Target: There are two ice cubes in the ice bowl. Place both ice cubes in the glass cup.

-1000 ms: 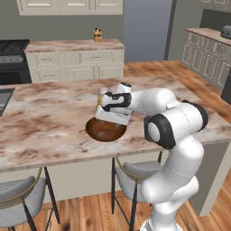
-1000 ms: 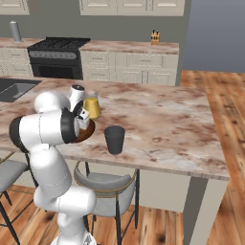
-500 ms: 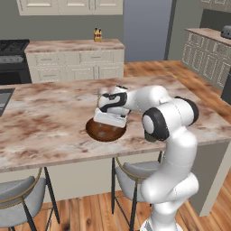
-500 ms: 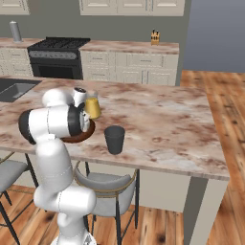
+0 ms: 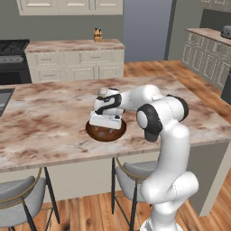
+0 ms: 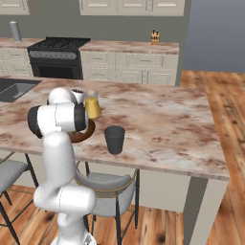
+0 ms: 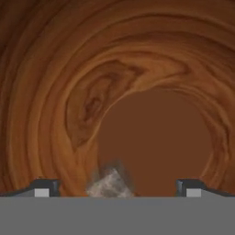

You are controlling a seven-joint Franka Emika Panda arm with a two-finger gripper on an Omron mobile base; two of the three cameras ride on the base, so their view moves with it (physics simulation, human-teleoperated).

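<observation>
- Left base view: my claw (image 5: 106, 127) reaches down into the ice bowl (image 5: 106, 132), which sits near the front edge of the worktop (image 5: 54, 117).
- Right base view: the glass cup (image 6: 115, 139) stands on the worktop just beside the bowl (my arm hides most of it); a jar of yellow liquid (image 6: 92, 105) stands behind.
- Hand view: my fingertips (image 7: 45, 188) are spread wide, gripping nothing; a greyish ice cube (image 7: 109, 183) lies between them, nearer one tip, on the bowl's floor.

We find no text, label, brand, number or sign that can be read — not on the ice bowl (image 5: 106, 132), the glass cup (image 6: 115, 139) or the jar of yellow liquid (image 6: 92, 106). The far knife block (image 6: 154, 38) looks blank, though it is perhaps too small to judge.
</observation>
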